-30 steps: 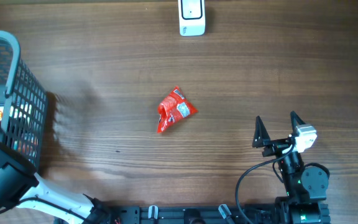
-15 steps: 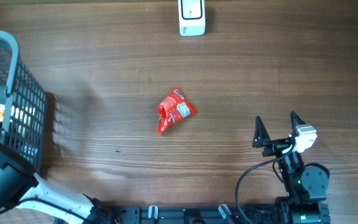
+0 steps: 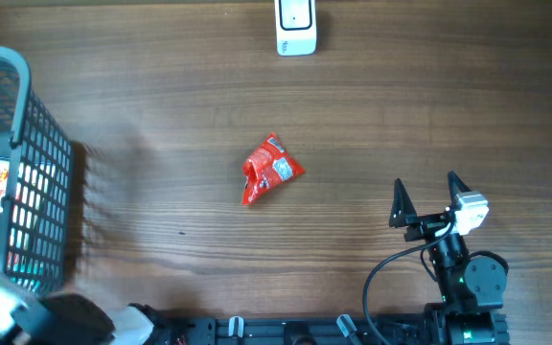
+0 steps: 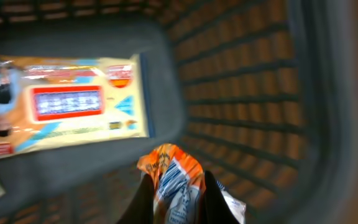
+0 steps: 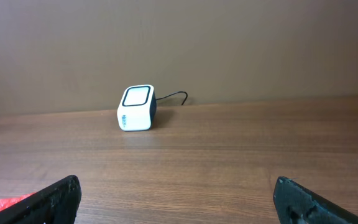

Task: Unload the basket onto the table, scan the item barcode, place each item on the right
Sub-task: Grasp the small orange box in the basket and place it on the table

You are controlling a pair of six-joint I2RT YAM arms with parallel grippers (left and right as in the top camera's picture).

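Observation:
In the left wrist view my left gripper [image 4: 178, 185] is above the grey mesh basket [image 4: 247, 93]. It is shut on a crumpled orange and white snack packet [image 4: 173, 165] with a barcode printed on it. In the overhead view the basket [image 3: 19, 96] stands at the far left and the left gripper itself is hidden. The white barcode scanner [image 3: 295, 27] sits at the table's far edge, also seen from the right wrist as the scanner [image 5: 137, 107]. My right gripper [image 3: 429, 196] rests open near the front right, nothing between its fingers.
A red snack packet [image 3: 271, 170] lies on the wooden table near the middle; its corner [image 5: 5, 202] shows by my right gripper's left finger. A flat orange and white packet [image 4: 67, 106] lies on the basket floor. The left arm's body [image 3: 27, 321] is blurred at the bottom left.
My left gripper has shut on the orange packet in the basket. The left arm has shifted toward the lower left in the overhead view. The right arm has not moved.

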